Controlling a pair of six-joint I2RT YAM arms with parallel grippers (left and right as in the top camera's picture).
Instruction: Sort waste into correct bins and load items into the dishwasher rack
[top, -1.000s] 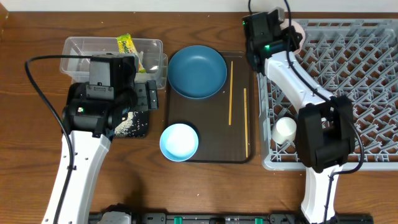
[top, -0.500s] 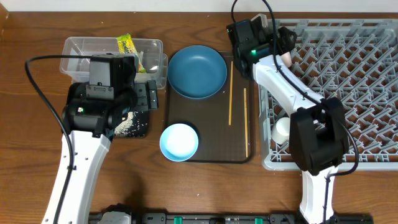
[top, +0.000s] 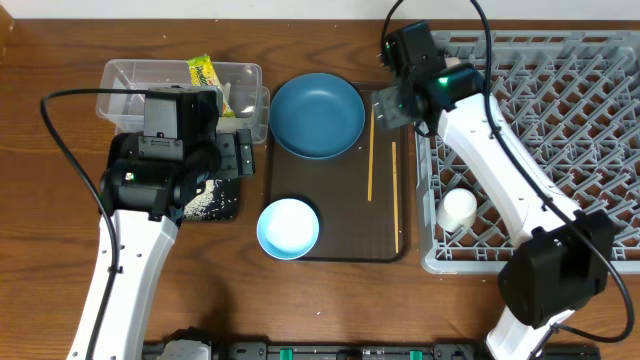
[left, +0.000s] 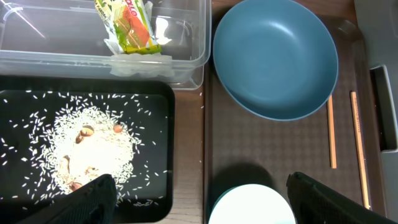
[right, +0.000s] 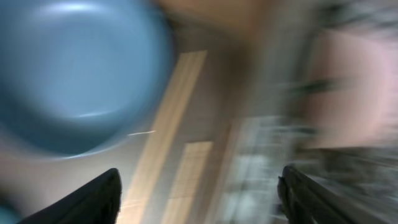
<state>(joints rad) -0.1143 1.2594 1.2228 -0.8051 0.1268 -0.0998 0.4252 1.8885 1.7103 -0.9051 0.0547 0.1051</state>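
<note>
The brown wooden counter (top: 60, 250) carries a dark brown serving tray (top: 340, 185) holding the large dark blue plate (top: 317, 115), beside the grey plastic lattice rack (top: 600, 60). Left claw (left: 199, 202) and right claw (right: 199, 193) are both spread.

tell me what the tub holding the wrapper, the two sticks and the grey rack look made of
The tub looks like clear glossy plastic: its walls are see-through, with bright glints. The chopsticks look like pale matte wood, maybe bamboo. The rack seems to be grey moulded plastic, dull, with a lattice of pegs.
</note>
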